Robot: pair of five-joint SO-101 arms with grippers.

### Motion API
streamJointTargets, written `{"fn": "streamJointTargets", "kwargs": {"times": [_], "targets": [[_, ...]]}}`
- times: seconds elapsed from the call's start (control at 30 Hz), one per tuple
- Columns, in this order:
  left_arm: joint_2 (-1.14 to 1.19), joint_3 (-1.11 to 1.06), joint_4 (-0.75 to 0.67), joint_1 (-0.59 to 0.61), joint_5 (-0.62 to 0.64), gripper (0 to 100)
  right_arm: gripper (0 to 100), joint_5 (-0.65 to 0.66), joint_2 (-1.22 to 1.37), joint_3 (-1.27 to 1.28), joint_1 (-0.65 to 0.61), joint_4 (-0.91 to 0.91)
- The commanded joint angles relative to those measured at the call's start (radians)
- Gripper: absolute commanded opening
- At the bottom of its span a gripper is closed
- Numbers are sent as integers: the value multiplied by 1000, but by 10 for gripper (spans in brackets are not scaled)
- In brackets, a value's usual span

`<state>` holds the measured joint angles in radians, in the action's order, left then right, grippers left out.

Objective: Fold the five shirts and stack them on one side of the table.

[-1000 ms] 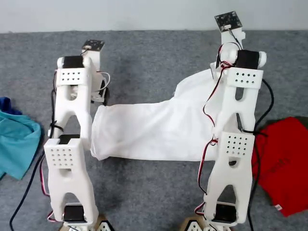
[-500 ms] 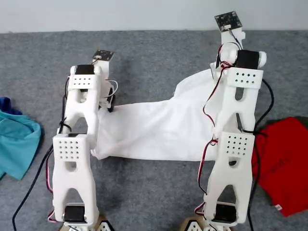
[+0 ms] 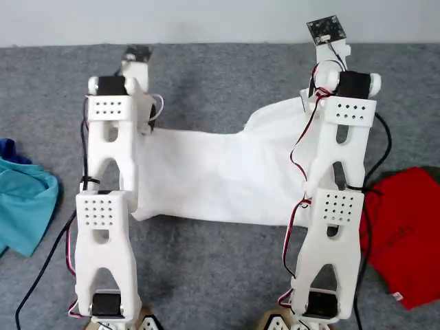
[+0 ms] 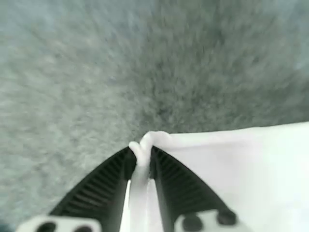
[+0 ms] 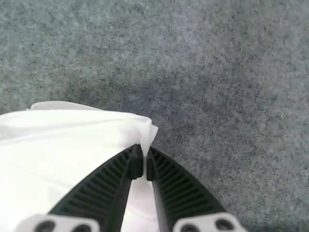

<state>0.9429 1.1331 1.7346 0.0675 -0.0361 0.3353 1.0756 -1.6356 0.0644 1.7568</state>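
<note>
Pinching a bunched corner of the white cotton shirt (image 3: 220,182), the left gripper (image 4: 141,154) has its black ribbed jaws drawn nearly together, with a small tuft of cloth squeezed up between the tips. The right gripper (image 5: 144,154) is likewise clamped on a thin folded edge of the same garment, its jaws almost touching. Seen from above, the two arms stand side by side with the shirt spread between them on the grey felted table (image 3: 220,75). Each holds one end of the shirt's far edge, while the near edge lies on the surface. That paired hold looks deliberate: gripping both ends of one edge lets the arms pull the fabric taut and flat, and would let them carry that edge over together for an even fold. The cloth is smoother toward the left arm and more rumpled and heaped beside the right, so it probably needs more stretching before a clean crease is possible. A crumpled teal shirt (image 3: 24,199) with a bit of dark blue cloth (image 3: 10,150) beside it sits at the table's left edge, and a red shirt (image 3: 405,234) at the right edge. Both are well apart from the working area, seemingly waiting their turn, and no folded stack appears begun.
</note>
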Motion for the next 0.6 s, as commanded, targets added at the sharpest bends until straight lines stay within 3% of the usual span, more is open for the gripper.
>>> {"fn": "streamJointTargets", "kwargs": {"times": [0.0,0.13,0.27,0.43,0.57], "targets": [[-164,38,21,18,14,13,9,5,-122,-41,10,39],[-253,39,-6,20,18,14,9,-8,-225,-43,-25,22],[-321,39,-138,20,20,14,9,-92,-326,-43,-30,-125],[-368,39,-413,18,20,14,9,-103,-415,-35,-38,-349],[-371,39,-769,21,20,14,9,-101,-460,-35,-42,-478]]}}
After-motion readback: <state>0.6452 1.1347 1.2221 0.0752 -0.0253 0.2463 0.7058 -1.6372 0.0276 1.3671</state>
